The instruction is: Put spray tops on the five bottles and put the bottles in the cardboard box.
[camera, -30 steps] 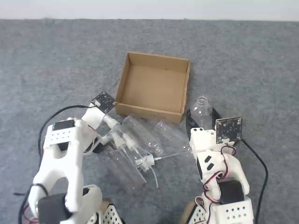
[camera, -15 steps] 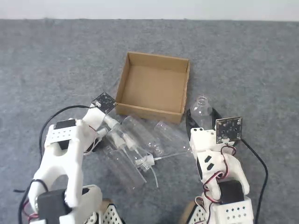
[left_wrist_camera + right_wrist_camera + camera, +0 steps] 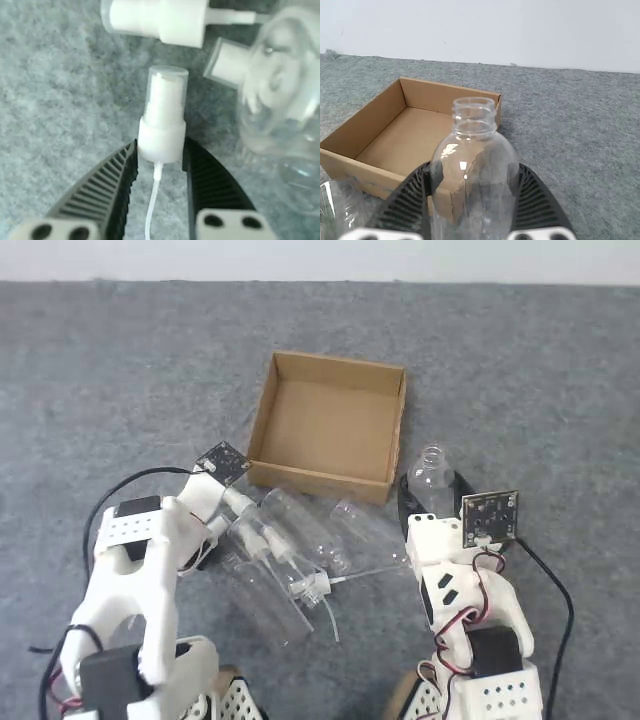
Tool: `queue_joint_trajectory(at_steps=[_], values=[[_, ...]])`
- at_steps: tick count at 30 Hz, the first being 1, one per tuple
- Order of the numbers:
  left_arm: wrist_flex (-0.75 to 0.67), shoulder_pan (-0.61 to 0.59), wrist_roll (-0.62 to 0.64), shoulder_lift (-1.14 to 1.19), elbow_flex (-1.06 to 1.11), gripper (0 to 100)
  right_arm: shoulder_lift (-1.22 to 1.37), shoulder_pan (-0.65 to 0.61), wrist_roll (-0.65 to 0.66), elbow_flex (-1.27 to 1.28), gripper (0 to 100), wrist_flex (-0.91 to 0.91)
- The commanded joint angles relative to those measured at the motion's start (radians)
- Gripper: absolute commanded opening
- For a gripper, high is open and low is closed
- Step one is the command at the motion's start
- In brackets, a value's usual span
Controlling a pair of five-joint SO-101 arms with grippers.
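My left gripper (image 3: 160,156) is closing on the collar of a white spray top (image 3: 162,120) that lies on the grey carpet, its thin dip tube trailing back between the fingers. In the high view that gripper (image 3: 232,502) sits at the left end of a pile of clear bottles (image 3: 300,525). Another spray top (image 3: 160,20) and a clear bottle (image 3: 280,90) lie just beyond. My right gripper (image 3: 472,182) is shut on an upright, uncapped clear bottle (image 3: 472,145), held beside the cardboard box's (image 3: 320,482) near right corner. The box is open.
Several clear bottles (image 3: 265,595) and loose spray tops (image 3: 315,588) lie jumbled between the two arms, in front of the box. Grey carpet stretches out on both sides of the box and behind it.
The left arm's wrist has shifted very slightly toward the near side. The right arm and its bottle have not moved.
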Motion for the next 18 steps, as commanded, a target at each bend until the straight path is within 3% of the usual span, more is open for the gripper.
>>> queue_joint_trajectory(at_steps=[1, 8, 18], values=[[0.021, -0.005, 0.006, -0.008, -0.054, 12, -0.022, 0.005, 0.015, -0.015, 0.6, -0.027], [0.106, -0.018, 0.003, -0.008, -0.077, 9, -0.022, 0.002, 0.015, -0.006, 0.6, -0.028], [0.144, -0.222, -0.037, -0.008, -0.160, 9, -0.022, 0.002, 0.015, -0.006, 0.6, -0.028]])
